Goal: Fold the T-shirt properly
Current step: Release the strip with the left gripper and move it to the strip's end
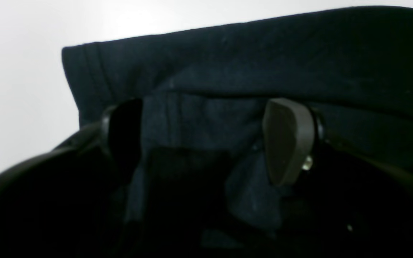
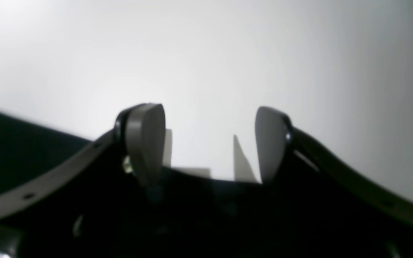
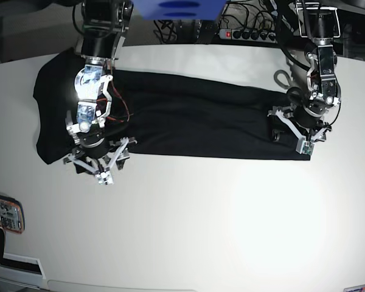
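A black T-shirt (image 3: pixel 188 121) lies in a long band on a white table (image 3: pixel 201 213) between 2 part-open, empty grippers. The left gripper (image 1: pixel 206 139) hovers over its hemmed end; the right gripper (image 2: pixel 210 143) sits just past its other edge, over bare table. Closing there could catch only 1 layer or nothing, skewing the fold.

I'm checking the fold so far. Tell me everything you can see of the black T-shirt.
The plain black, matte cloth T-shirt lies flat on the white table as a long band, with a wider, unfolded part at the base view's left end. No print shows. The open left hand sits over its other end, where a hemmed, layered edge shows; the open right hand hangs at its near edge.
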`<state>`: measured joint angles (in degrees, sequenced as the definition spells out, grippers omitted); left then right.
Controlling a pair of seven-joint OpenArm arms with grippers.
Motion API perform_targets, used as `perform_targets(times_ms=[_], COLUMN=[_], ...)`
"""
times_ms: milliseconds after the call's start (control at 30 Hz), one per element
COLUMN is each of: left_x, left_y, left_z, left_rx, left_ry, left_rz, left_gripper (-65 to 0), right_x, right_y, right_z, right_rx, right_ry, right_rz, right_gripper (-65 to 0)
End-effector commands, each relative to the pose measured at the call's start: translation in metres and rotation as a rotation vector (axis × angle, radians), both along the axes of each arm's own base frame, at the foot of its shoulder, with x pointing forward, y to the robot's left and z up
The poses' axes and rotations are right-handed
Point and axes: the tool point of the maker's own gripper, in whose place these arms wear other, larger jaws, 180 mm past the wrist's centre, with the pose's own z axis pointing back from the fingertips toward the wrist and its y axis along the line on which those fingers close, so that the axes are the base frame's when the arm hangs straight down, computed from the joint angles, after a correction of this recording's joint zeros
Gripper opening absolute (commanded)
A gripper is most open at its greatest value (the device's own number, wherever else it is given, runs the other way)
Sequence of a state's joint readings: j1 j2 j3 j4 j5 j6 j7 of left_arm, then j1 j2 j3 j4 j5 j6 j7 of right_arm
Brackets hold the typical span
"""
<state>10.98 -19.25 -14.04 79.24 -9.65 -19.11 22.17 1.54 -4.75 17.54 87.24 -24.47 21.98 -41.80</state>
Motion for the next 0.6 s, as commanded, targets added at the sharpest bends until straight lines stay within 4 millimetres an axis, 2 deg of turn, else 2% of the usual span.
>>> perform_targets(times_ms=[0, 67, 133, 200, 400, 500, 567], left_x=[-0.070, -0.079, -0.079, -0.079, -0.081, -0.082, -0.083], left_y=[0.038, 0.039, 0.040, 0.050, 0.071, 0.088, 0.097], left_z=[-0.048, -0.051, -0.051, -0.048, -0.043, -0.037, -0.033], left_rx=[0.184, 0.186, 0.188, 0.211, 0.250, 0.257, 0.259], left_ry=[0.343, 0.360, 0.360, 0.362, 0.370, 0.361, 0.353], left_rz=[0.038, 0.036, 0.038, 0.037, 0.040, 0.092, 0.125], left_gripper=[-16.3, -16.3, -16.3, -16.3, -16.3, -16.3, -16.3], right_x=[0.002, 0.001, 0.001, 0.008, 0.027, 0.027, 0.027], right_y=[0.006, 0.015, 0.019, 0.017, 0.010, 0.008, 0.007], right_z=[0.001, -0.002, 0.001, 0.019, 0.099, 0.127, 0.138], right_rx=[-0.004, -0.003, -0.004, -0.014, -0.051, -0.066, -0.071], right_ry=[-0.002, 0.006, -0.003, -0.055, -0.281, -0.356, -0.387], right_rz=[0.022, 0.049, 0.062, 0.058, 0.045, 0.041, 0.039], right_gripper=[-26.8, -26.8, -26.8, -26.8, -26.8, -26.8, -26.8])
